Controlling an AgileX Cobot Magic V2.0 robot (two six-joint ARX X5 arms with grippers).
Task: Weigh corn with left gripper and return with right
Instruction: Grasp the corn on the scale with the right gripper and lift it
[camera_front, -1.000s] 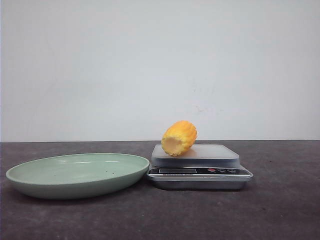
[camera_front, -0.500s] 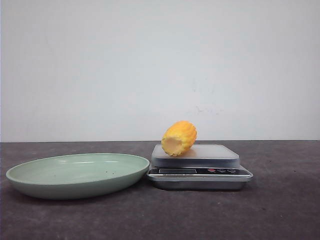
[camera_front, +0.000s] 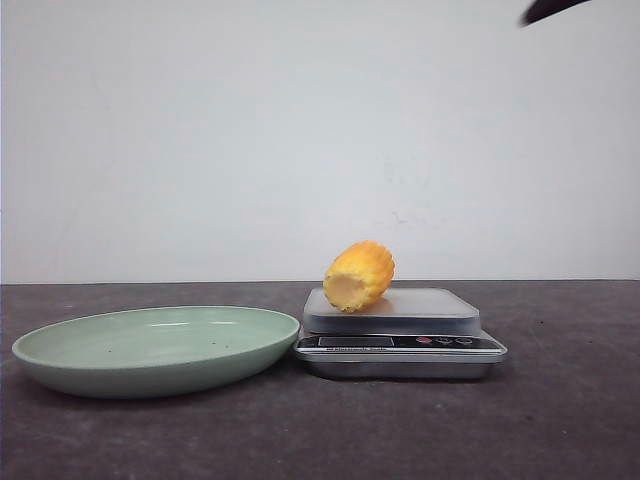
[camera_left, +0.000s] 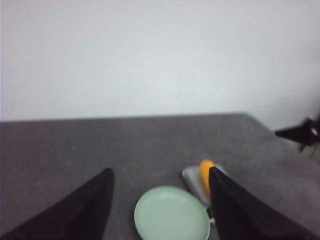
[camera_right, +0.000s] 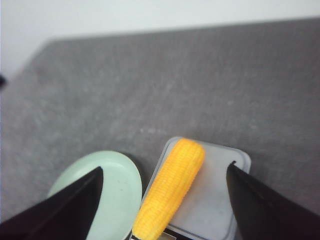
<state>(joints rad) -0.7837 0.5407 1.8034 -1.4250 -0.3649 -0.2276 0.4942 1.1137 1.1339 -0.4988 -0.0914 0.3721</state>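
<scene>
The corn (camera_front: 358, 276), a stubby yellow-orange cob with a pale cut end facing the camera, lies on the platform of a silver kitchen scale (camera_front: 400, 330), toward its left side. In the right wrist view my right gripper (camera_right: 166, 167) hangs open high over the corn (camera_right: 172, 192), which lies lengthwise between the two dark fingers without touching them. My left gripper (camera_left: 160, 172) is open too, far above the table and holding nothing. From there the corn (camera_left: 205, 172) looks small, partly hidden behind one finger (camera_left: 225, 200).
An empty pale green plate (camera_front: 155, 345) sits on the dark tabletop just left of the scale, almost touching it. A dark tip of the right arm (camera_front: 550, 10) pokes in at the front view's top right. A white wall stands behind.
A dark tip of the right arm has come into the top right corner of the front view. The corn, scale and plate have not moved.
</scene>
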